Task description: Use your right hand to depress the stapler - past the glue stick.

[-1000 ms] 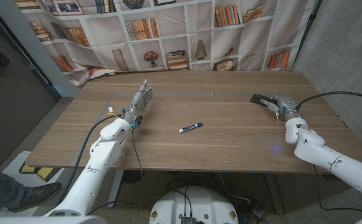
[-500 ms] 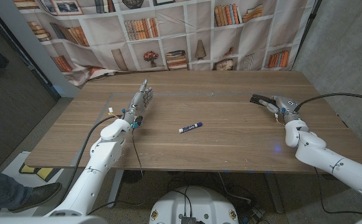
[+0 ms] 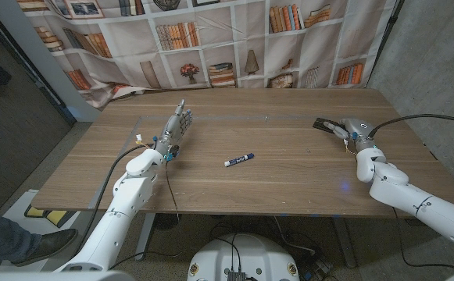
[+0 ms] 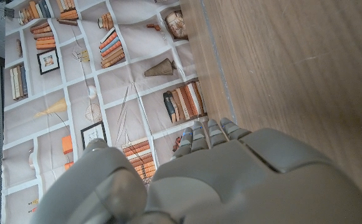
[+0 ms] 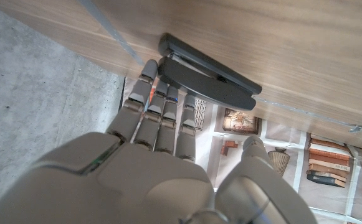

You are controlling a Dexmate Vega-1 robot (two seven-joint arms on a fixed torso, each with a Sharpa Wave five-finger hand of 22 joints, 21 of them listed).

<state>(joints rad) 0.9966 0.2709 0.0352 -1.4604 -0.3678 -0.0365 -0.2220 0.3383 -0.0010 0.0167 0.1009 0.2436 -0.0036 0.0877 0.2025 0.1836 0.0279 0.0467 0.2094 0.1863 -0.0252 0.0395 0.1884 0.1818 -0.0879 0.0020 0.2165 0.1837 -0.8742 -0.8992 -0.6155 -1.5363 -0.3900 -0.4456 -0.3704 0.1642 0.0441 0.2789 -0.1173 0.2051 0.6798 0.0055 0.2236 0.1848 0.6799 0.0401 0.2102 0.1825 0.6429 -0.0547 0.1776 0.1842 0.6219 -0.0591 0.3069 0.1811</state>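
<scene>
**Right hand at the black stapler, far right of the desk**

Right hand [image 3: 357, 129]: grey and white, reaching in from the right side of the desk. Its fingers [image 5: 159, 112] lie straight and close together, the tips at the near end of the stapler; whether they press on it or merely touch cannot be told. Nothing is gripped.

Black, long, low-bodied stapler [image 3: 327, 125]: lying on the desk toward the far right edge, directly ahead of the right hand's fingertips. In the right wrist view [image 5: 209, 73] its upper arm sits slightly raised over the base.

Small white glue stick with a blue cap [image 3: 239, 161]: lying on its side near the middle of the desk, well apart from the stapler and nearer the robot's front edge, between the two arms.

Left hand [image 3: 174, 129]: on the left half of the desk, fingers extended and held side by side, pointing toward the far edge; it holds nothing. Thin cables run along its wrist.

Wooden desk [image 3: 289, 183]: light brown plank surface.

Printed bookshelf backdrop [image 3: 211, 47]: cloth hanging behind the far edge of the desk, showing books, frames and ornaments.
</scene>
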